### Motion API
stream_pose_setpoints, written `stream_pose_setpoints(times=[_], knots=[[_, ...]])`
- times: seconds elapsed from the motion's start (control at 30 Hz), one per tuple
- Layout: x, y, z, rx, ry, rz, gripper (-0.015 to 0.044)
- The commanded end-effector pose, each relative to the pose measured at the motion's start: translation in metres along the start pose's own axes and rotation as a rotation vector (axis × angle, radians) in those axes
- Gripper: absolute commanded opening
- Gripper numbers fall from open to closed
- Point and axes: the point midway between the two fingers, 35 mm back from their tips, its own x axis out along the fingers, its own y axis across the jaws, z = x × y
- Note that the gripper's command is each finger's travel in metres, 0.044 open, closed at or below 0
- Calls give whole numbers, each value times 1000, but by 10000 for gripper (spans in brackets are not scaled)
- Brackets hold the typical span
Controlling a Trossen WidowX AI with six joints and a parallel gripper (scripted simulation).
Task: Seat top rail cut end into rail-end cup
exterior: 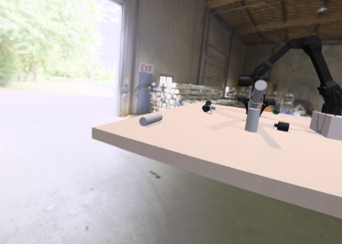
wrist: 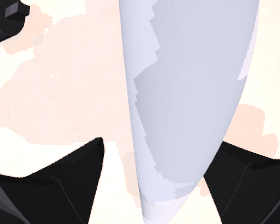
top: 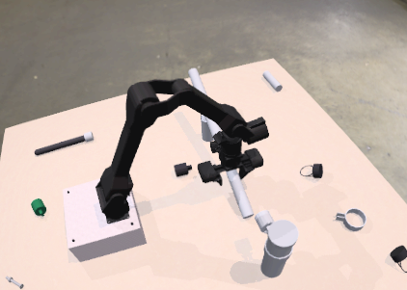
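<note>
The grey top rail (top: 241, 200) (exterior: 259, 87) (wrist: 190, 100) slants over the short post (top: 206, 130) (exterior: 252, 121). The loop cap is mostly hidden. The rail's near end is apart from the rail-end cup (top: 263, 221), with a small gap between them. The cup hangs at the big post (top: 274, 267), beside its cap (top: 282, 233); the brace band (top: 278, 254) sits high, just under the cap. My gripper (top: 231, 179) (exterior: 255, 113) (wrist: 148, 141) is partly open, its fingers on either side of the rail. In the wrist view a gap shows at the left finger; the right finger overlaps the rail's edge, contact unclear.
A black knobbed cylinder (top: 181, 170) (exterior: 283, 126) (wrist: 11, 21) lies left of the rail. Right of it lie a black looped cap (top: 317, 171) and a loose ring band (top: 365, 220). A grey cylinder (top: 272, 81) (exterior: 151, 119) lies at the far edge. A dark bar (top: 60, 145) and green part (top: 39, 206) lie left.
</note>
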Motion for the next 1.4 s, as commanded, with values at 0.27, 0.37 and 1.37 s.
stream_pose_setpoints(times=[0.27,0.37,1.37], knots=[[1,0,0,-3,-3,0,190],[1,0,0,-3,-3,0,170],[-73,-11,-41,-30,280,-6,0]])
